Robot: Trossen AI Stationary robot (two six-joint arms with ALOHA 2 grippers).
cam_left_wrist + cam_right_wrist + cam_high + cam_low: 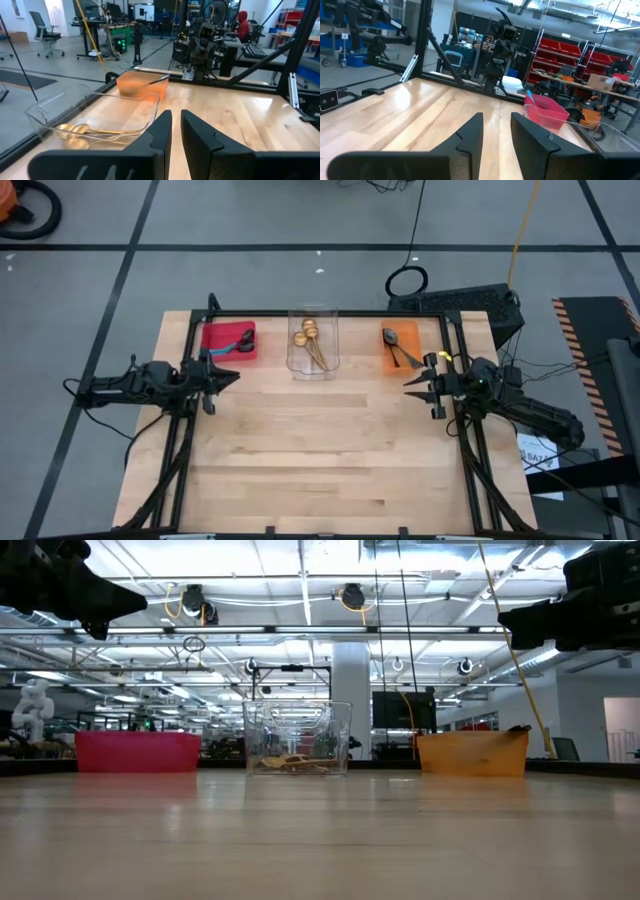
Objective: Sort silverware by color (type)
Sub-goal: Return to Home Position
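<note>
Three bins stand along the table's far edge. The red bin (230,340) holds spoons with light blue handles (240,342); one handle (530,97) sticks up over its rim. Gold spoons (310,338) lie on the floor of the clear bin (313,365). In the orange bin (400,348) lie dark spoons (398,352), one handle (158,79) leaning on the rim. My left gripper (236,376) hovers level at the table's left edge, near the red bin, its fingers (162,125) a narrow gap apart with nothing between them. My right gripper (408,385) hovers at the right edge, open and holding nothing.
Black frame rails (190,420) run along the table's left, right and far edges. Bare wood (320,450) stretches across the middle and near half of the table. A black device (470,305) and cables lie beyond the far right corner.
</note>
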